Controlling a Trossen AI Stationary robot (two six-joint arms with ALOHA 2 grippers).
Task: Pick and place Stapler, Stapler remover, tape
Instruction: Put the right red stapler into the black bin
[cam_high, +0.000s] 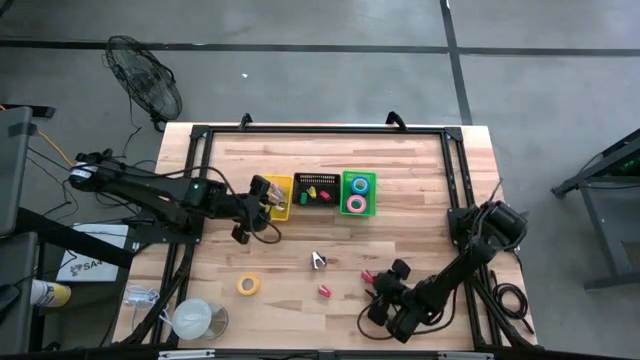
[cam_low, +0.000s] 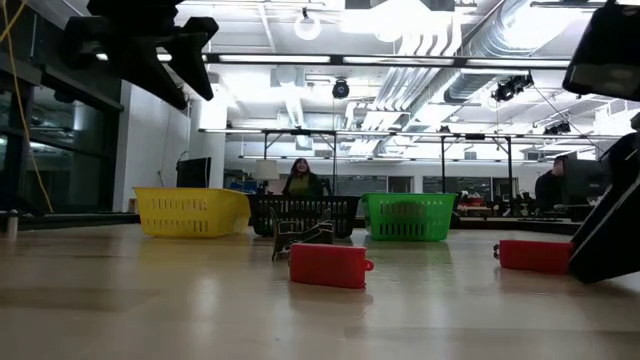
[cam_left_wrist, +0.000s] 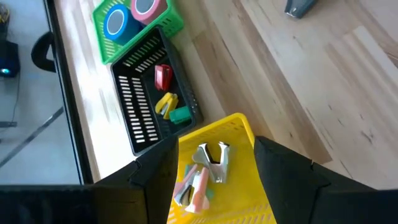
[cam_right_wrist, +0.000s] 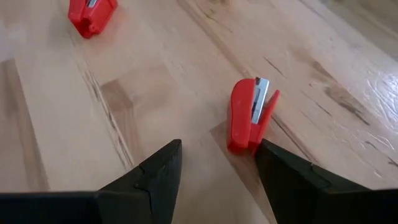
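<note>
Two red staplers lie on the table. One (cam_right_wrist: 249, 115) is just ahead of my right gripper (cam_right_wrist: 217, 155), which is open, points slantwise down near the table's near right and touches nothing. The other (cam_high: 324, 291) lies to its left. A silver stapler remover (cam_high: 318, 261) and a yellow tape roll (cam_high: 248, 285) rest on the wood. My left gripper (cam_left_wrist: 214, 149) hangs open over the yellow bin (cam_left_wrist: 239, 127), which holds a silver remover (cam_left_wrist: 214, 163) and a pinkish stapler (cam_left_wrist: 194, 186). The green bin (cam_high: 358, 193) holds a blue tape (cam_left_wrist: 116, 20) and a pink tape (cam_left_wrist: 146, 6).
A black bin (cam_high: 313, 190) with small red, yellow and green items stands between the yellow and green bins at the far middle. A large white roll (cam_high: 195, 320) sits at the near left corner. Black frame rails (cam_high: 455, 170) border the table. The silver stapler remover lies between the bins and the staplers.
</note>
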